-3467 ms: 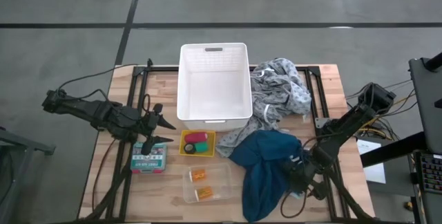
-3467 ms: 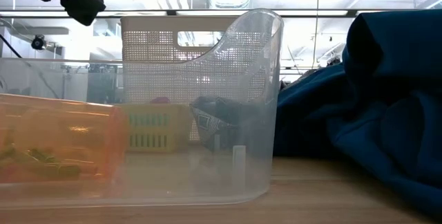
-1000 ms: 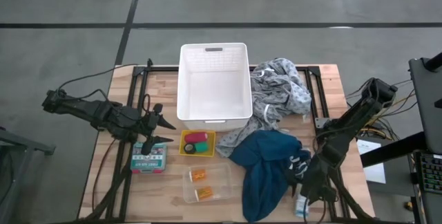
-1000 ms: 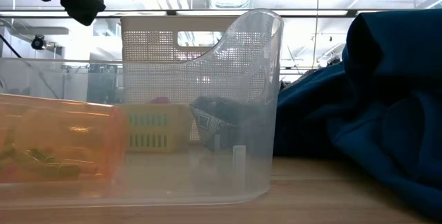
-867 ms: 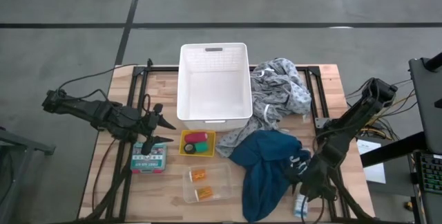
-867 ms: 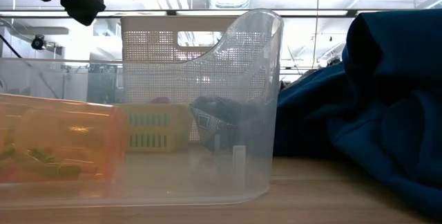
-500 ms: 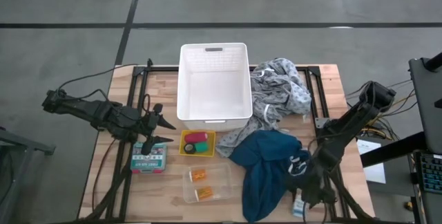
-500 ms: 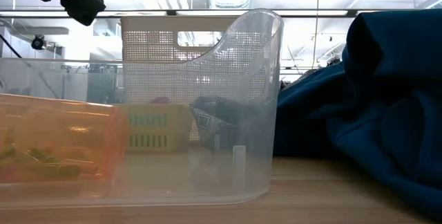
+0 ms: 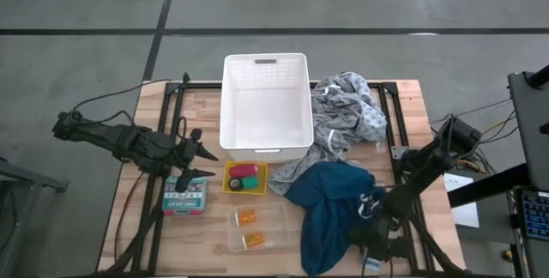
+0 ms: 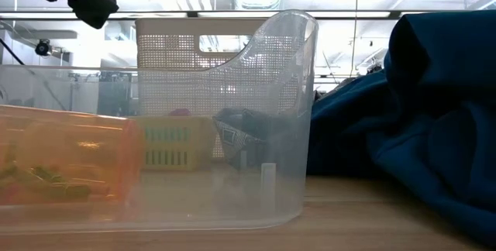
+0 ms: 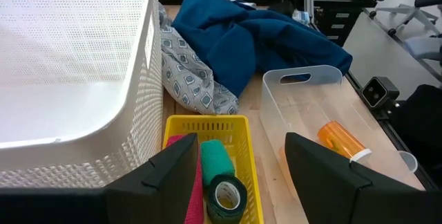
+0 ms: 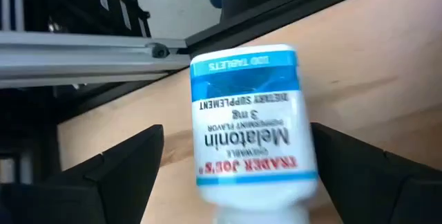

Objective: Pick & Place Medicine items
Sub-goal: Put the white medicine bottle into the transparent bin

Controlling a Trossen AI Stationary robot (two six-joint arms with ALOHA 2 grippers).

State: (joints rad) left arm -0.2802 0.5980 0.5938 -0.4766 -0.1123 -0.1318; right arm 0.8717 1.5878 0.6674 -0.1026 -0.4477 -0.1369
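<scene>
A wooden tabletop point(image 9: 137, 209) carried a white basket point(image 9: 266, 103) at its far edge, a grey patterned cloth point(image 9: 347, 115) and teal-blue cloth point(image 9: 330, 209) toward the right, a yellow tray point(image 9: 245, 178), clear bin point(image 9: 257, 228), teal box point(image 9: 185, 195), and a white bottle point(image 12: 252, 127) near the front right corner.

a white basket point(image 9: 266, 102) sits on the table point(image 9: 214, 235) beside a grey patterned cloth point(image 9: 347, 111), apparently overlapping a blue cloth point(image 9: 330, 205).
</scene>
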